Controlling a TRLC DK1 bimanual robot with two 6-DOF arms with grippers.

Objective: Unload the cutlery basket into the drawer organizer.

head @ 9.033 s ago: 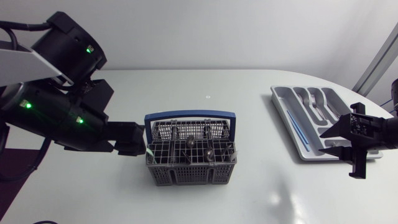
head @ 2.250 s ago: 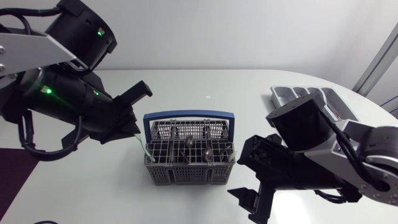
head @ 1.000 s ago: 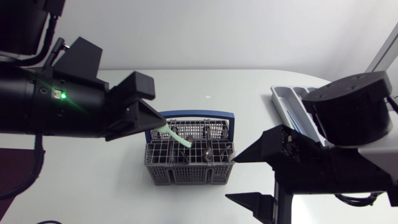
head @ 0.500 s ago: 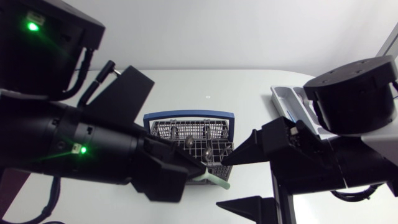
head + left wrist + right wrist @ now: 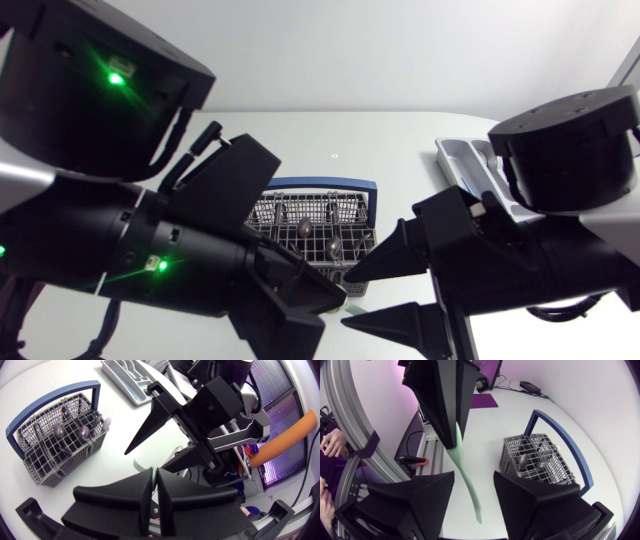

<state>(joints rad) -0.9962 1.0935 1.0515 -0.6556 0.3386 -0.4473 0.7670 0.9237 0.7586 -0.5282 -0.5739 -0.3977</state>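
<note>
Up close, from the right wrist, the right gripper (image 5: 474, 480) stands wide open with nothing in its grasp. Ahead of it the left gripper (image 5: 456, 422) points back toward it, its two fingers clamped on one end of a pale green utensil (image 5: 465, 470). The utensil's free end reaches into the gap between the right fingers (touching neither, as far as I can see). Beside them on the white table (image 5: 485, 430) sits the grey cutlery basket (image 5: 535, 455) with its blue handle, spoons (image 5: 544, 465) standing in its cells.

From the left wrist, the left fingers are pressed nearly together, with only a thin pale edge of the utensil between them. The right gripper's spread wedges lie just ahead, the basket sits off to one side, and the drawer organizer (image 5: 125, 380) lies beyond it with cutlery in it.

From the head camera, both arms fill the foreground and their grippers meet just in front of the basket. The organizer lies near the table's right edge, partly hidden behind the right arm.
</note>
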